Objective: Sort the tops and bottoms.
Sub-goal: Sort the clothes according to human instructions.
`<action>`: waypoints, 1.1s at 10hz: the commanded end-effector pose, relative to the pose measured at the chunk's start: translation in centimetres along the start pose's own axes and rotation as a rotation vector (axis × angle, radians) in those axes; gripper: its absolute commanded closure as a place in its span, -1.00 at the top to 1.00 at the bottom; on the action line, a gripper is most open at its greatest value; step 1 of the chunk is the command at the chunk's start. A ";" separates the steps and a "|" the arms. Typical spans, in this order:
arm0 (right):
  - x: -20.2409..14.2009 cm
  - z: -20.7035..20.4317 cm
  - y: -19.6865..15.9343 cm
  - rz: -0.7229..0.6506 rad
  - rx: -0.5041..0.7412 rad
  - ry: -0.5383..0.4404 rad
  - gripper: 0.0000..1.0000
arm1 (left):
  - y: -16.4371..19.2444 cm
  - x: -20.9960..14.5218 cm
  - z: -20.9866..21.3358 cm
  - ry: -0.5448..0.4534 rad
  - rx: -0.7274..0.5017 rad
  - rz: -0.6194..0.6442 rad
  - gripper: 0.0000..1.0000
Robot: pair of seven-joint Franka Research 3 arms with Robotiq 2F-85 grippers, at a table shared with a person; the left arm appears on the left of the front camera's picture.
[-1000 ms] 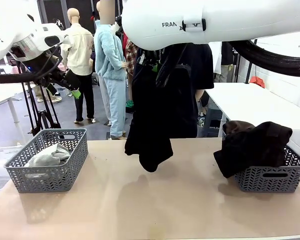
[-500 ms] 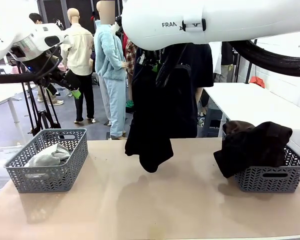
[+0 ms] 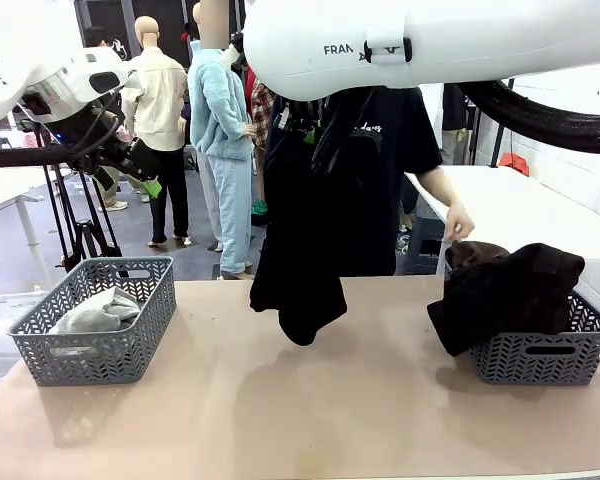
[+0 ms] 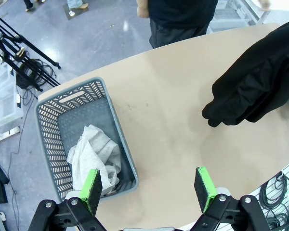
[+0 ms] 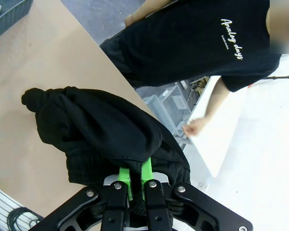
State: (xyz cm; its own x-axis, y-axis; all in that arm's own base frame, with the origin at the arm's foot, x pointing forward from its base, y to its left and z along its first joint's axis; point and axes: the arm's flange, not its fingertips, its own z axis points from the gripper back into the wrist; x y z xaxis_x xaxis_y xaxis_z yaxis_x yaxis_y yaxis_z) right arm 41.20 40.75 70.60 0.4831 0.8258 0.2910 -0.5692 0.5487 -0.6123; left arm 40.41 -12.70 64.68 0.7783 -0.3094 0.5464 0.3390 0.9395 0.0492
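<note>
Black garment hangs mid-air over the table, bunched at the top and draping long, its lower end just clear of the tabletop; that's your bottoms item in transit. The right gripper is clamped tight on a fold of it, green pads pinching the cloth, so it dangles free instead of dragging. Right basket already has black and dark brown clothes heaped over its rim, so judge that as the bottoms bin; you'd want to carry the black piece over there. The person's hand is just above that pile, so watch for a clash if you move right. Left basket holds the light grey top, tops side looks done. Your left gripper is spread wide and empty, parked high over the left basket, out of the way.
</note>
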 end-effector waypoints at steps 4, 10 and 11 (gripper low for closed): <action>0.0 0.2 -0.1 -0.002 -0.002 -0.004 -1.00 | 0.1 0.0 0.1 -0.001 0.000 0.001 1.00; 0.0 0.2 -0.1 -0.002 -0.002 -0.004 -1.00 | 0.1 0.0 0.1 -0.001 0.000 0.001 1.00; 0.0 0.2 -0.1 -0.002 -0.002 -0.004 -1.00 | 0.1 0.0 0.1 -0.001 0.000 0.001 1.00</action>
State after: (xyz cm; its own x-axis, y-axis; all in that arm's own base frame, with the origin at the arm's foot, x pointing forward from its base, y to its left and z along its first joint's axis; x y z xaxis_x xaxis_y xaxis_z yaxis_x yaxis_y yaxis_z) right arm 41.20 40.75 70.60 0.4831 0.8258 0.2910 -0.5692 0.5487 -0.6123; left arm 40.41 -12.70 64.68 0.7783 -0.3094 0.5464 0.3390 0.9395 0.0492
